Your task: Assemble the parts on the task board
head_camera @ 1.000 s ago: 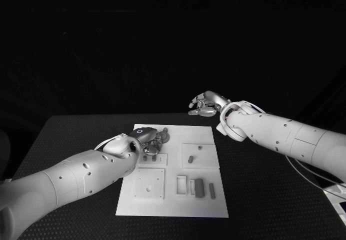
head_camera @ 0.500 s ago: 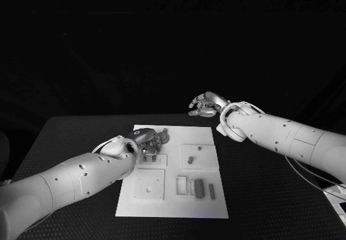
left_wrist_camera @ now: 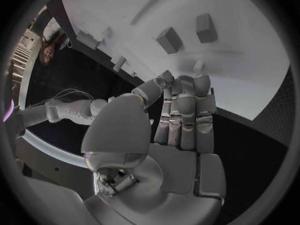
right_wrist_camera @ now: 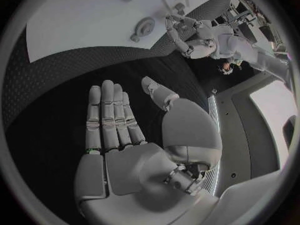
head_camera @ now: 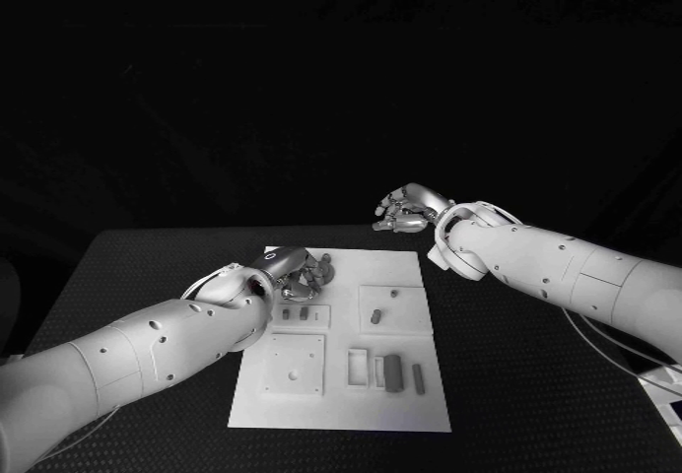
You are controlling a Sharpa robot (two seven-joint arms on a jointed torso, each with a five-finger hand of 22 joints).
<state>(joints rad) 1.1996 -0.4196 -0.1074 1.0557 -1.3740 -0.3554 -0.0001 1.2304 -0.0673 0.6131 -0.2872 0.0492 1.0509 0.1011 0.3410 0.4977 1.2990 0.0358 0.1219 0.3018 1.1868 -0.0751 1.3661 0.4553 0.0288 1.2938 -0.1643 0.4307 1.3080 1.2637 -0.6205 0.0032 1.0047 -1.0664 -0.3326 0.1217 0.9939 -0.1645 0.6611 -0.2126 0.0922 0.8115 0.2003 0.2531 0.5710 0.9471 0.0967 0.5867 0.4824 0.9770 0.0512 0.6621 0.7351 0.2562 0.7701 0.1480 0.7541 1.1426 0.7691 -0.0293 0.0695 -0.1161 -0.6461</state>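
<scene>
Meanwhile, the left robot hand (head_camera: 296, 273) is hovering over the far left part of the task board (head_camera: 341, 414), having edged slightly farther toward the board's far edge than a second ago; its fingers (left_wrist_camera: 186, 116) are curled inward, and they are most likely gripping something. The task board is lying flat in the middle of the black desk (head_camera: 128, 286), its long sides running from the near edge toward the far edge. On it, small grey parts are sitting in raised square fixtures: two short pegs (head_camera: 295, 314) are standing just beside the left robot hand, one slanted peg (head_camera: 375, 315) is resting in the square toward the board's right side, and two upright bars (head_camera: 404, 372) are standing near the board's near right corner beside a rectangular frame (head_camera: 357, 366). A plain square plate with a small hole (head_camera: 293, 364) is lying at the near left of the board. None of these pieces is showing any shift from the earlier frames. The right robot hand (head_camera: 402, 210) is staying raised beyond the board's far right corner, much where it was a second ago, well apart from the parts; from its wrist camera its fingers (right_wrist_camera: 112, 117) are stretching out straight and close together with the thumb standing off to the side, holding nothing.
</scene>
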